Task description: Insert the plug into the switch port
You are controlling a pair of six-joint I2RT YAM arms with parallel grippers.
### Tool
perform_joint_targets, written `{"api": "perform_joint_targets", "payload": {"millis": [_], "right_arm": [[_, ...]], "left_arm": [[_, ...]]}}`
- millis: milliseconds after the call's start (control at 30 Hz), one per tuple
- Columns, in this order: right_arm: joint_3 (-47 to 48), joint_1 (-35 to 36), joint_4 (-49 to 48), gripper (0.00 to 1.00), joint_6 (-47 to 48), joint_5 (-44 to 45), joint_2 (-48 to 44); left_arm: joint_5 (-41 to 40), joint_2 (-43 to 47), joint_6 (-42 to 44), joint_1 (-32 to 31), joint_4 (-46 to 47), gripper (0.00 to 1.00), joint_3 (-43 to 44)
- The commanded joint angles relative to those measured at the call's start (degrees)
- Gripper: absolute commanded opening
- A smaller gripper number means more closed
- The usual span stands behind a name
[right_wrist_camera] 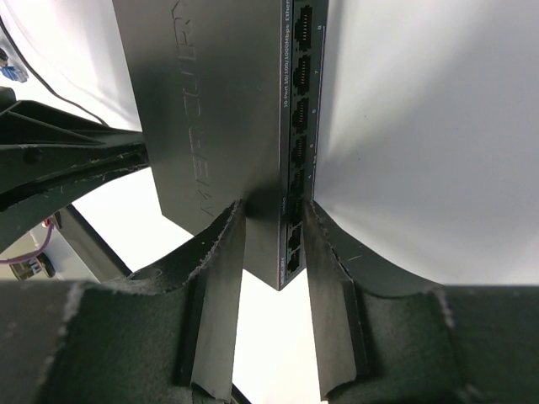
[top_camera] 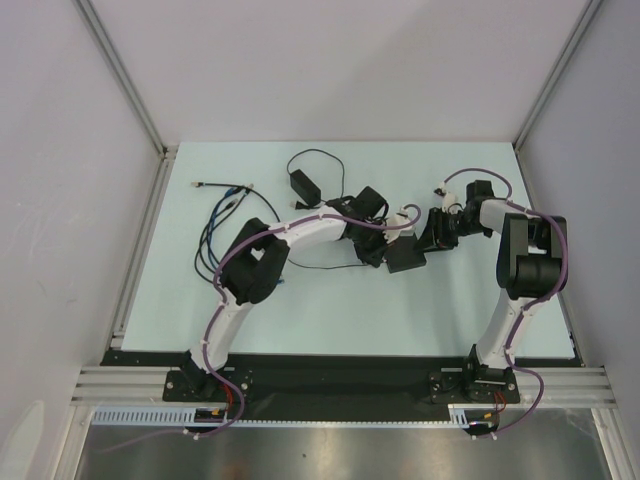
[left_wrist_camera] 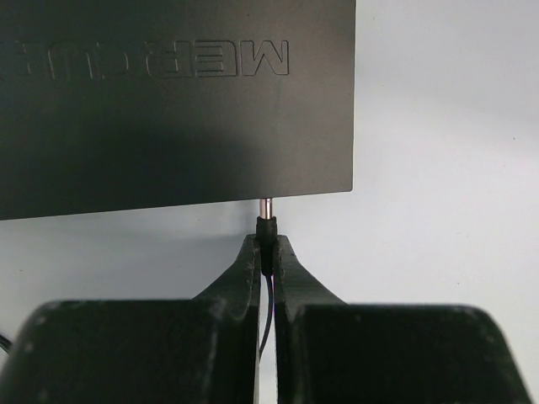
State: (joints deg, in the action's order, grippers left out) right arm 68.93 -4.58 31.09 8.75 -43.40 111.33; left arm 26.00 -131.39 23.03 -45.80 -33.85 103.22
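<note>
Where the pale surface (top_camera: pixel 300 310) stretches off to the far left, a loose bundle of blue and dark cables (top_camera: pixel 215 225) lies sprawled. A little to its right, nearer the back wall, sits a small black power adapter (top_camera: pixel 303 184) with its thin lead looping around it. The left arm (top_camera: pixel 250 265) reaches across to the middle, and the left end effector (left_wrist_camera: pixel 268 248) is pinched narrow on a barrel plug (left_wrist_camera: pixel 266 223), whose thin dark cord trails back between the fingers. The plug's metal tip points straight at the left edge of the switch (left_wrist_camera: pixel 168 109) and meets it close to that edge's front corner. Whether the tip sits inside a socket I cannot tell. The switch, flat matte black with moulded lettering on its broad face, is at mid-surface between the two arms. On its right, the right end effector (right_wrist_camera: pixel 271 210) clamps it near a corner, with one finger on the lettered face and the other beyond the narrow edge lined with network ports (right_wrist_camera: pixel 296 143). The right arm (top_camera: pixel 530 260) bends down toward its base.
</note>
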Motion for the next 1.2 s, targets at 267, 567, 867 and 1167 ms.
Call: {"api": "perform_joint_targets", "payload": {"millis": [267, 567, 867, 1167], "right_arm": [[1.7, 0.5, 2.0, 0.39, -1.9, -3.4, 1.9], [1.7, 0.4, 1.6, 0.39, -4.4, -4.9, 2.5], [1.5, -0.2, 1.4, 0.39, -6.5, -7.0, 3.1], [1.2, 0.0, 0.6, 0.40, -8.5, -7.7, 3.8]], "left_arm": [[-3.7, -4.9, 2.5, -0.6, -9.0, 0.00, 3.0], [-4.1, -5.6, 4.0, -1.3, -11.2, 0.00, 4.4], [-5.7, -6.6, 4.5, -1.5, -13.9, 0.00, 4.9], [-3.3, -7.1, 5.4, -1.9, -14.6, 0.00, 6.6]]}}
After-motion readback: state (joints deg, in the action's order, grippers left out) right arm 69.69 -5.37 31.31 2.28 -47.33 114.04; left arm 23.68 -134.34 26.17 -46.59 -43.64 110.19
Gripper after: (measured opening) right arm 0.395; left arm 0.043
